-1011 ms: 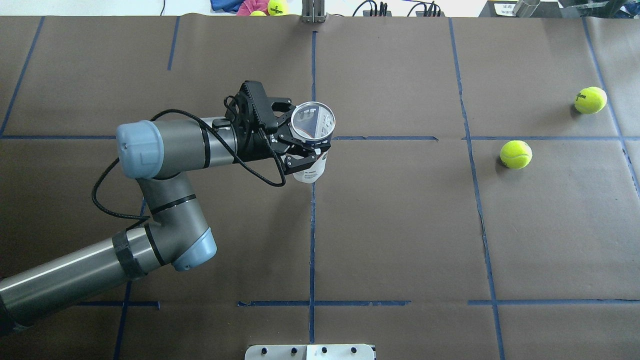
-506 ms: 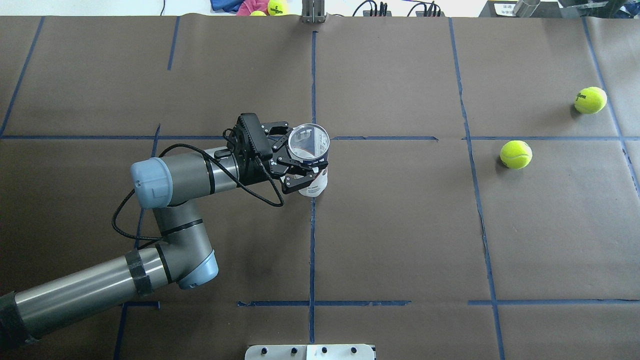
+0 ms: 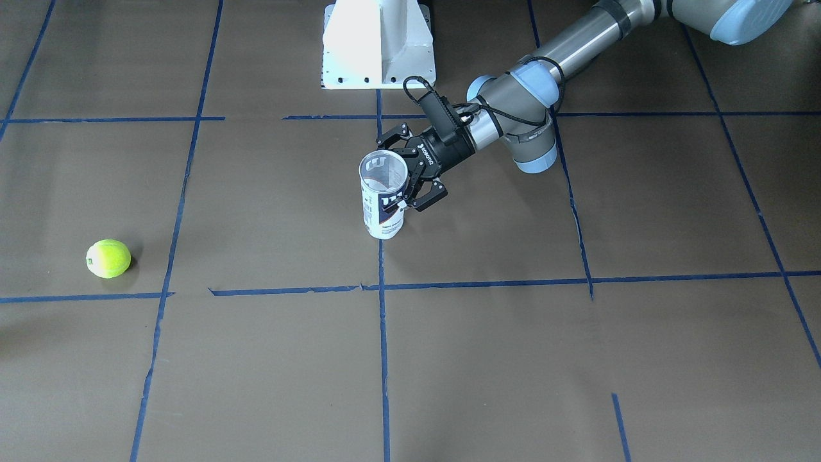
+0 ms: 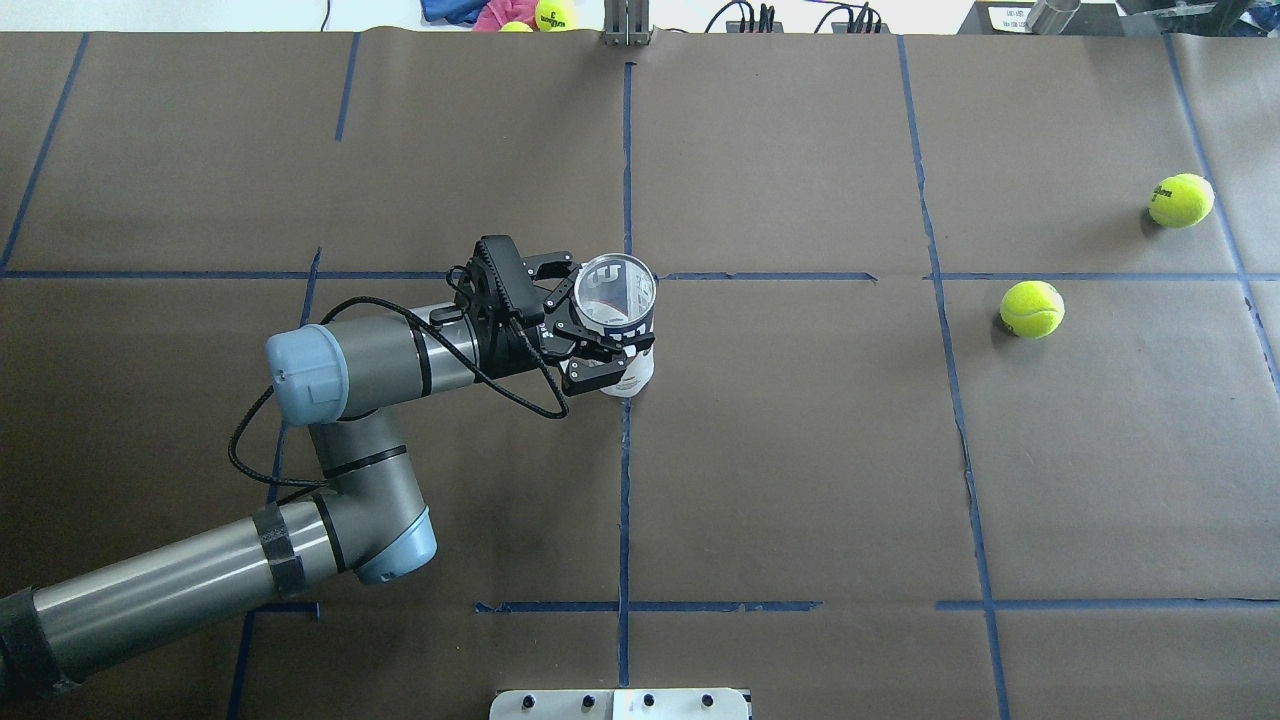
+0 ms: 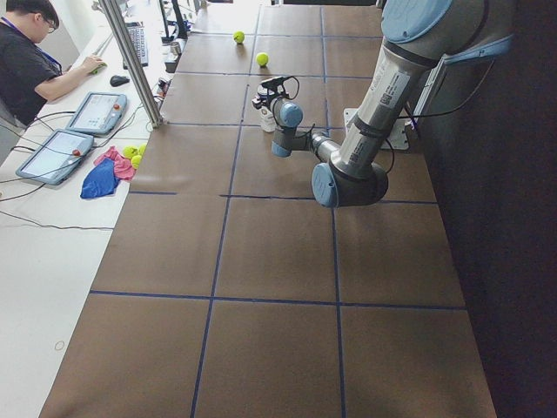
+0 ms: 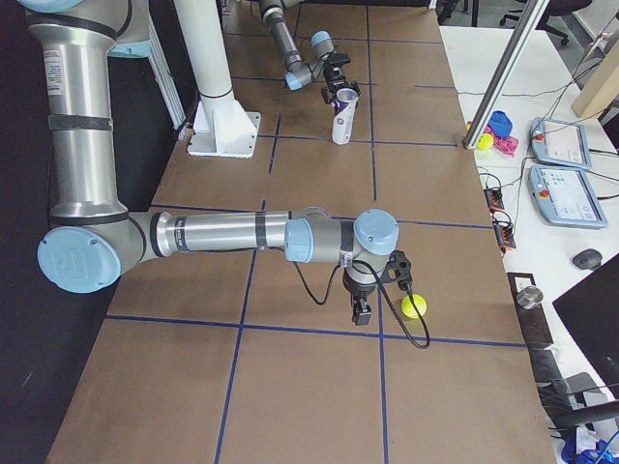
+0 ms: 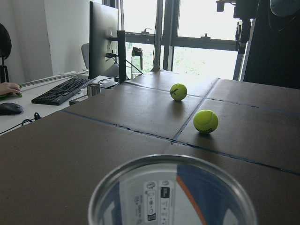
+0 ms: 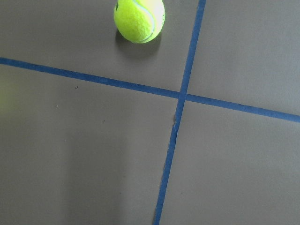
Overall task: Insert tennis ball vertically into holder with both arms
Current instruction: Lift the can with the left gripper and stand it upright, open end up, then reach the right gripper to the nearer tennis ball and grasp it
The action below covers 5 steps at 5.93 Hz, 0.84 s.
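Holder (image 4: 617, 300) stands upright mid-frame, mouth up for a tennis ball (image 4: 1032, 308), left gripper (image 4: 585, 320) opening round it; right gripper (image 6: 361, 311) opening: cannot tell.

— What sits nearest the camera?
— The grey-silver right arm (image 6: 222, 234) with light-blue joint caps, stretched level across the brown paper-covered table (image 6: 290, 406). Its black right gripper (image 6: 360, 316) points straight down, low over the paper.
— Fingers parted or closed?
— Can't tell from this angle.
— And the ball?
— A fuzzy yellow-green tennis ball (image 6: 414, 306) lies just beside that gripper, apart from it, close to a blue tape line (image 6: 290, 329).
— The far end?
— The small left arm (image 6: 290, 50) reaches down to a clear plastic cylindrical can (image 6: 341, 121) with a white and navy label, standing upright. The left gripper (image 6: 338, 89) is at its upper part. A white pedestal (image 6: 215, 106) stands nearby.
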Each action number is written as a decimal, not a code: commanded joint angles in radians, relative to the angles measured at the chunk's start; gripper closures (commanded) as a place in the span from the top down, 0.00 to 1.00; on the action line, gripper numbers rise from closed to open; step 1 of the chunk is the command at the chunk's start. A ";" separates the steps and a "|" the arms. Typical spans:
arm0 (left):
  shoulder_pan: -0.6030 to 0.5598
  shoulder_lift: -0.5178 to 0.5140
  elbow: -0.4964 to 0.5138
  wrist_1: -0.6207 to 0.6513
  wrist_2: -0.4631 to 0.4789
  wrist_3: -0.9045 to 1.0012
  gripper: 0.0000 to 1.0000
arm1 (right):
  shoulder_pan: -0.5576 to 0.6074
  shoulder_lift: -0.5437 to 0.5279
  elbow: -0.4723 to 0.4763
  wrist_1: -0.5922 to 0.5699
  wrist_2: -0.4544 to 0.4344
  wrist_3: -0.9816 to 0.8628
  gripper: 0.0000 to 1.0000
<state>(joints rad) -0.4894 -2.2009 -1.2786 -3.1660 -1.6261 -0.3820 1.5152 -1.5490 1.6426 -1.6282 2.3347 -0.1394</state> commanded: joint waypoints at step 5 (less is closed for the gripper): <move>0.000 0.000 -0.001 0.003 0.000 -0.002 0.89 | -0.305 0.134 -0.003 0.320 -0.022 0.446 1.00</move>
<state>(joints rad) -0.4893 -2.2024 -1.2793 -3.1631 -1.6260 -0.3846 1.2922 -1.4455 1.6436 -1.3865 2.3643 0.1713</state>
